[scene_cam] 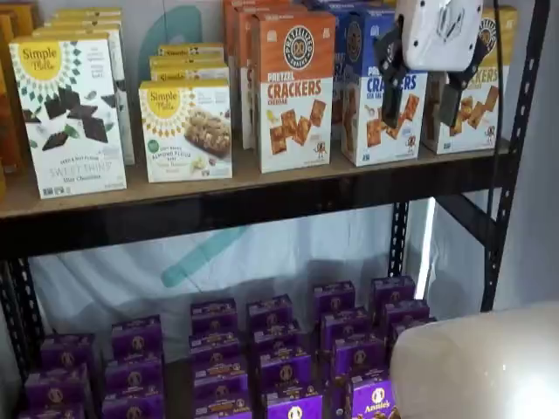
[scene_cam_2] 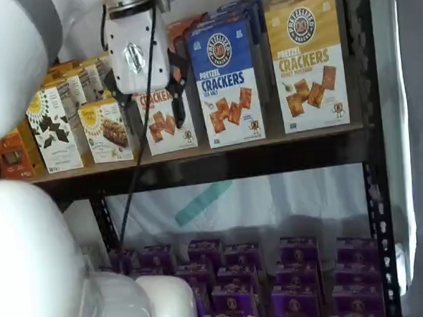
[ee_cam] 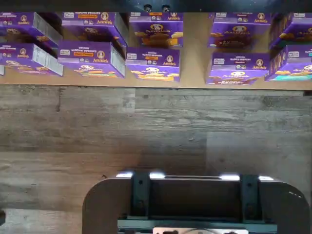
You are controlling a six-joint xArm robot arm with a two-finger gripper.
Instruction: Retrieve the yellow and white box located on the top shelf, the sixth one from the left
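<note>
The yellow and white box (scene_cam_2: 308, 63) stands upright at the far end of the top shelf (scene_cam_2: 219, 160), next to the black post (scene_cam_2: 369, 120). It has a yellow top and brown square crackers drawn on its white front. In a shelf view the claw (scene_cam: 423, 98) hangs right in front of this box (scene_cam: 476, 96) and hides part of it. The claw has a white body and two black fingers (scene_cam: 392, 83), and there is a plain gap between them, so it is wide and holds nothing. A blue box (scene_cam_2: 227, 82) stands just beside the yellow one, and an orange box (scene_cam: 293, 92) comes after that. Farther from the claw are white boxes with a sunburst (scene_cam: 68, 113). Well below the claw, many small purple boxes (scene_cam: 288, 358) sit on a lower level. The wrist view looks down on the purple boxes (ee_cam: 152, 64) and a gray wood floor (ee_cam: 146, 126).
</note>
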